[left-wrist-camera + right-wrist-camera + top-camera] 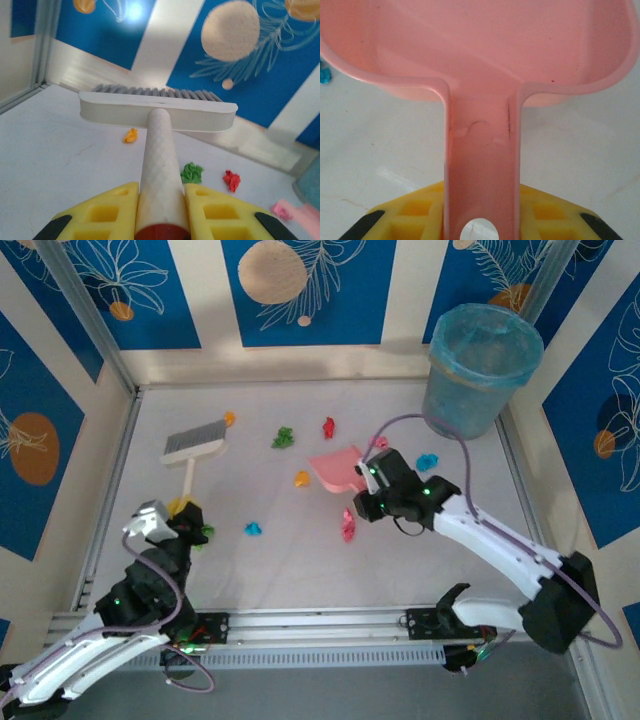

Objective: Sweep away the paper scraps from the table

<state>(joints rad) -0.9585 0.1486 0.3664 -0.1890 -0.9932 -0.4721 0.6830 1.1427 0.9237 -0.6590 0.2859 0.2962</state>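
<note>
My left jaws pinch the hand brush [159, 114] by its handle, and my right jaws pinch the pink dustpan [480, 55] by its handle. The paper scraps [283, 438] lie scattered over the white bench [300, 575], mostly between brush and dustpan.

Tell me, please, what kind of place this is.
Probably a robot test cell, not a home: a white table edged by aluminium rails, printed blue-and-cream wall panels around it, and the left gripper holding a brush, the right gripper a pink dustpan, among paper scraps.
</note>
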